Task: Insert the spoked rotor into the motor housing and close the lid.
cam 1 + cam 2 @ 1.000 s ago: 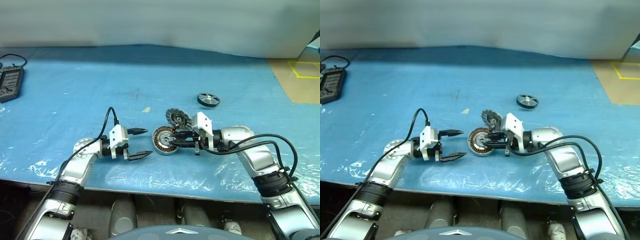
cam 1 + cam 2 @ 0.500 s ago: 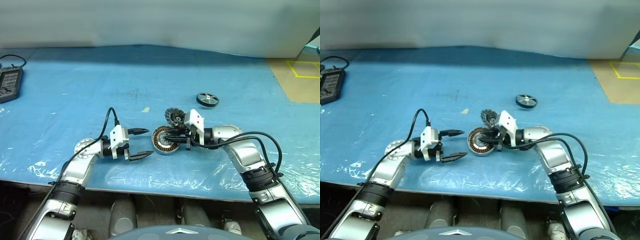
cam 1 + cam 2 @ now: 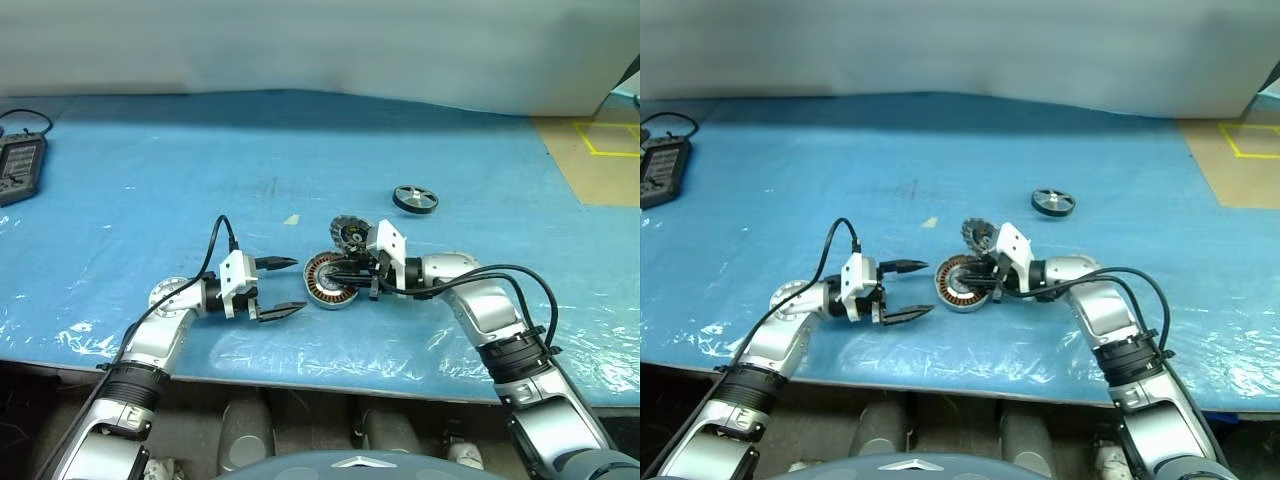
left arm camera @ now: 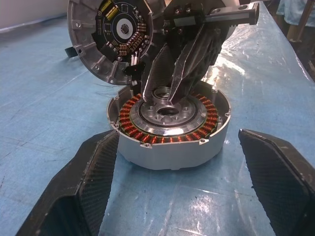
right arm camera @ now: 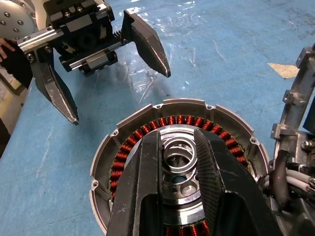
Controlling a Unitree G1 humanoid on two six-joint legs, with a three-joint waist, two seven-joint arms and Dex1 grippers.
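The right claw [image 3: 345, 270] reaches in from the right over the motor housing [image 3: 326, 282], its two black fingers [image 5: 147, 182] drawn close together and nipping the small silver ring at the housing's hub, inside the circle of copper-orange windings. The fingers point slightly downward into the open shell. The housing sits flat on the blue counter [image 3: 150, 190], directly beneath this claw's tips.

Just behind the right claw, on its far side, the lid [image 3: 352, 235] stands tilted up on edge, touching the housing's rim, its inner face with wiring and a dark centre turned toward the left claw, as the left wrist view shows [image 4: 110, 37].

The left claw [image 3: 285, 286] is on the other side of the housing, level and pointing at it, its fingers spread wide with nothing between them. The housing lies just past its fingertips, apart from them.

The spoked rotor [image 3: 416, 199] rests flat on the counter well beyond the right claw, slightly to its right, touched by nothing.

A dark handheld device [image 3: 20, 168] with a cable lies at the counter's far left edge, well away from the left claw.
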